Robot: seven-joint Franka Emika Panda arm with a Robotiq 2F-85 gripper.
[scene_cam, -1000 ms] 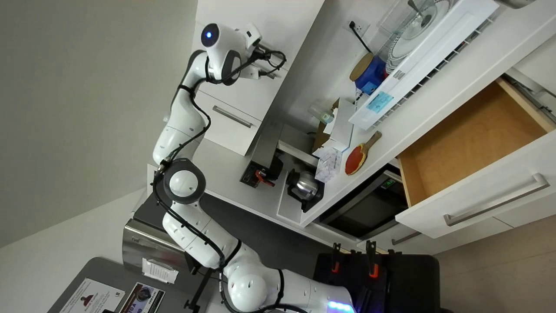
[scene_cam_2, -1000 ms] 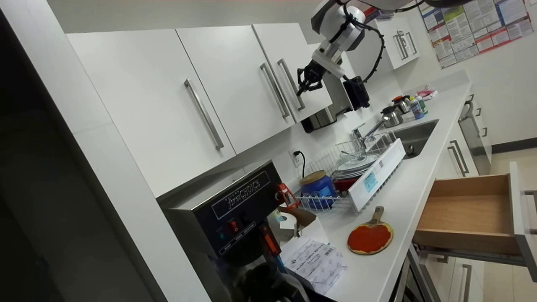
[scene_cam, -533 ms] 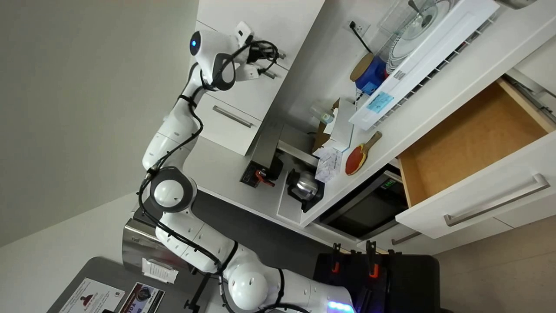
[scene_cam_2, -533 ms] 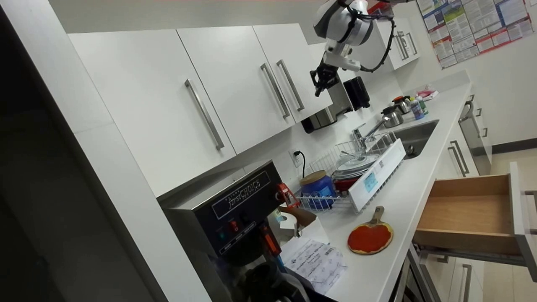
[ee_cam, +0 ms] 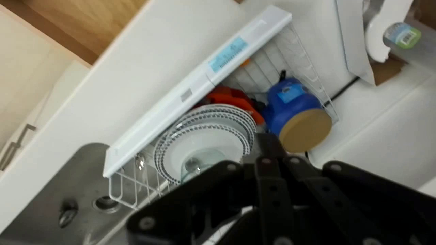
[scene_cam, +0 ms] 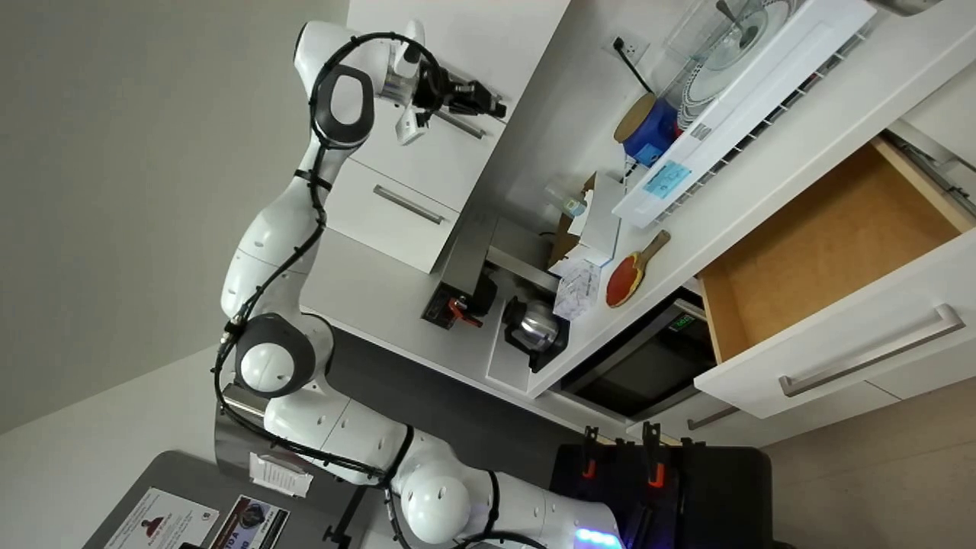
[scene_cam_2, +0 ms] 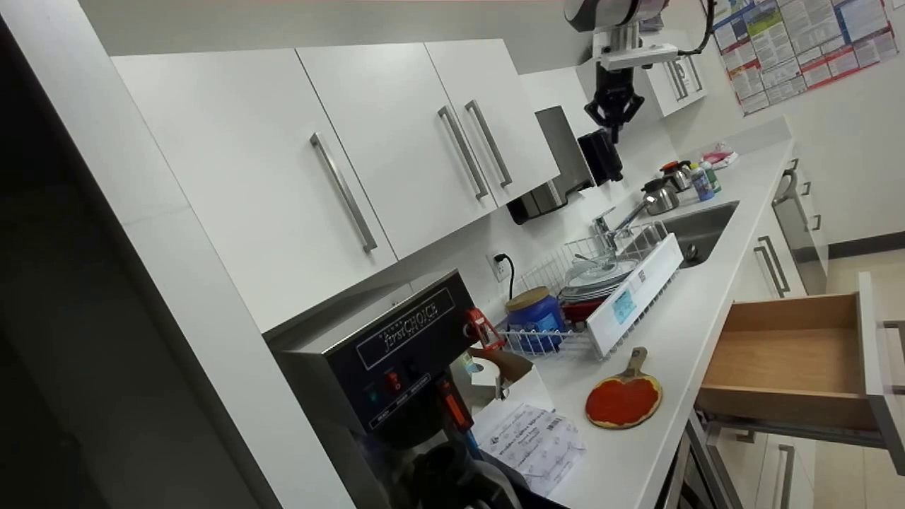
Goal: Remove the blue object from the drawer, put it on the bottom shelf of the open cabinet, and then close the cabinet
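The drawer (scene_cam: 839, 252) is pulled open below the counter; bare light-brown wood shows inside. It also shows in an exterior view (scene_cam_2: 795, 360) and at the top left of the wrist view (ee_cam: 98, 17). The white wall cabinet (scene_cam_2: 382, 120) has its flat doors shut in both exterior views (scene_cam: 400, 217), so its inside is hidden. My black gripper (scene_cam_2: 614, 134) hangs in the air to the right of the cabinet doors in that view. In the wrist view its fingertips (ee_cam: 269, 146) are together with nothing visible between them. The small blue object is not in view.
A dish rack (ee_cam: 197, 88) with plates (ee_cam: 204, 143) and a blue jar (ee_cam: 293, 98) stands on the counter under the gripper. A red paddle (scene_cam_2: 622, 403), an open box (scene_cam: 606, 217) and a coffee machine (scene_cam_2: 396, 353) are also on the counter.
The gripper has moved away from the cabinet door handles, rightward in an exterior view, and has turned to point downward. The arm has swung back. The drawer has not moved.
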